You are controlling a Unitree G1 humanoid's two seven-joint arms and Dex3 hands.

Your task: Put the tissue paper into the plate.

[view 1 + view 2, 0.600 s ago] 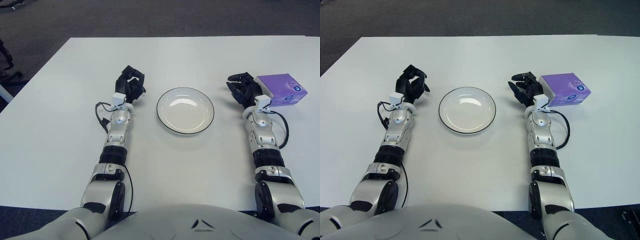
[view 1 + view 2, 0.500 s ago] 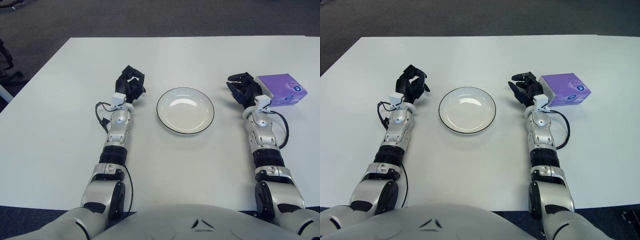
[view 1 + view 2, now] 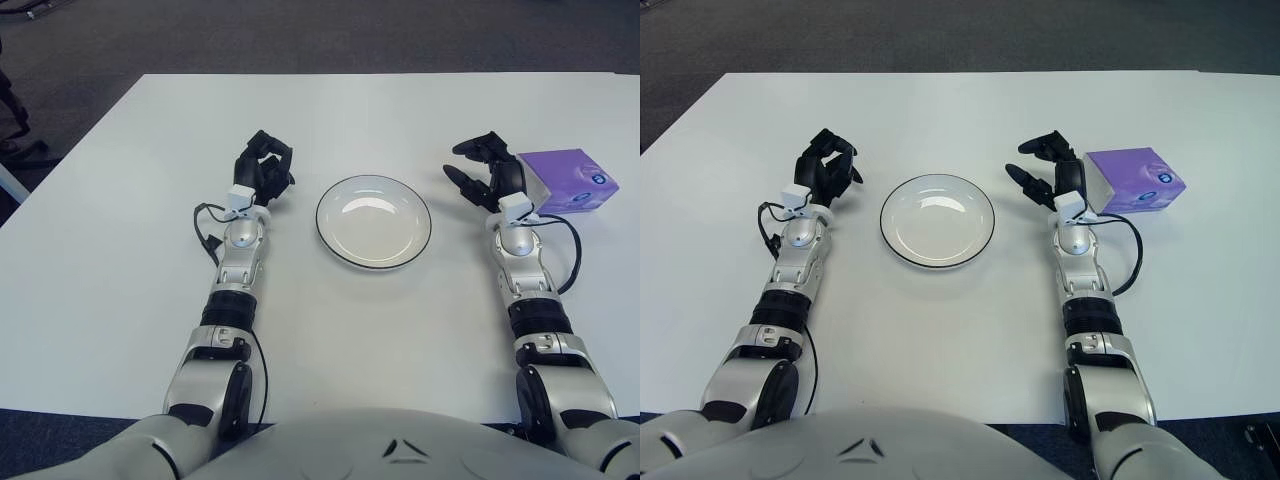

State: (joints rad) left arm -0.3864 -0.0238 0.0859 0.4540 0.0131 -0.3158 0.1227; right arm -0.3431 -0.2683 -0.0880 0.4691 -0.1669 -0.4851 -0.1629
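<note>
On the white table (image 3: 120, 260), centre, sits a round white plate (image 3: 373, 221) w/ a thin dark rim, nothing in it. Tissue paper = a purple box (image 3: 1137, 181) at the table's right side, well apart from the plate, w/ the right hand between them. Box lies flat on the tabletop, a small oval mark visible on its top face nr the right end.

Right hand (image 3: 1051, 175) is just left of the box, back of the hand close against the box's left face; can't tell if they actually touch. Its dark fingers (image 3: 1038, 145) are spread & relaxed, pointing left twd the plate, gripping nothing. Right forearm runs back twd the robot's body, a black cable looping out on its right side.

Left hand (image 3: 263, 169) shows left of the plate, near its rim but apart from it. Fingers curled in loosely on themselves, holding nothing. Left forearm stretches along the tabletop twd the body, a black cable looping off its left side by the wrist.

Beyond the table's far edge: dark carpet floor (image 3: 320, 35).
</note>
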